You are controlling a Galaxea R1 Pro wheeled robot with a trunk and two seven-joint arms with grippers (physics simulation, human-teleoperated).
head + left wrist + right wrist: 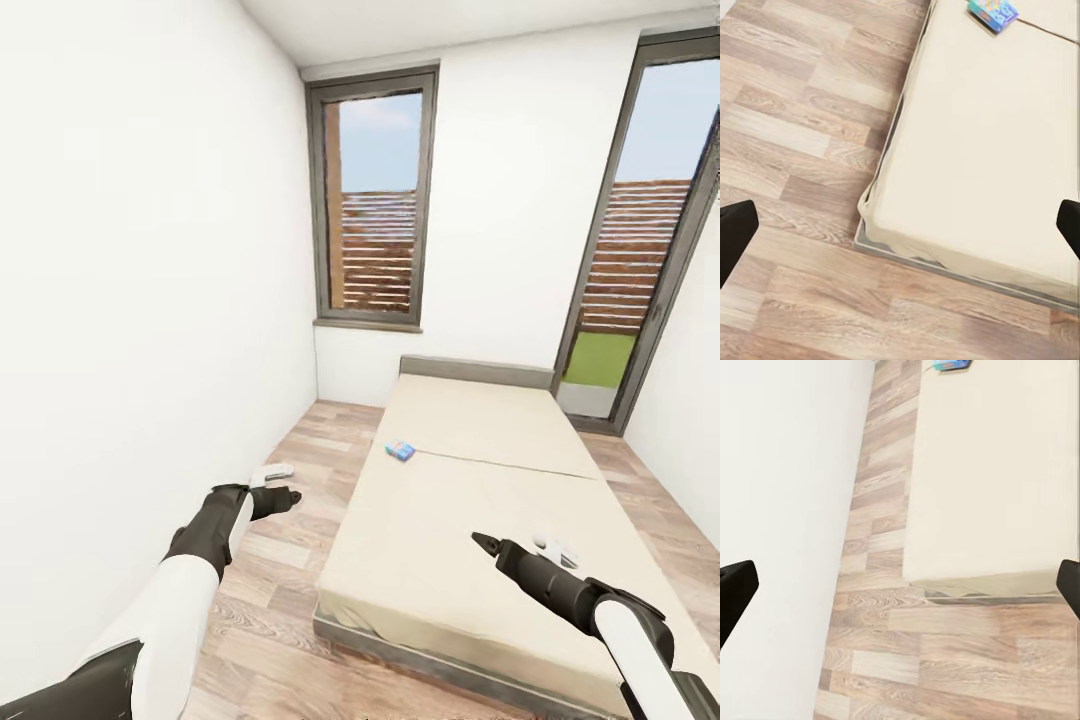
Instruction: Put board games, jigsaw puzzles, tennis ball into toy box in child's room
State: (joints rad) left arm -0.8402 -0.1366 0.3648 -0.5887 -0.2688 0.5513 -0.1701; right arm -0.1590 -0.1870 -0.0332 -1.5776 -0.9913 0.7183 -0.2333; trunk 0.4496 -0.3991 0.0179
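While I hold both arms out ahead of the base, my left end effector [285, 497] hangs over the pale wood-plank floor [290, 560] beside the bed, and my right end effector [480, 543] reaches over the near part of the low wide bed with its beige mattress cover [450, 540]. Each wrist camera shows its two dark fingertips at the opposite edges of the picture with nothing between them, so I read both end effectors as spread wide and empty.

Farther up the mattress lies a small flat blue board game box [400, 450], close to the bed's left edge and just short of the seam across the cover. It sits ahead of both arms, forward and to the right of the left end effector, forward and to the left of the right one. Its long axis looks to run slantwise across the bed, though it is too small to be sure. I judge the left arm slightly nearer, since the box hugs that side. The small white shape just beside my right forearm is part of that arm.

Beyond the bed are the dark grey headboard [475, 370] and a tall dark-framed window [375, 200].
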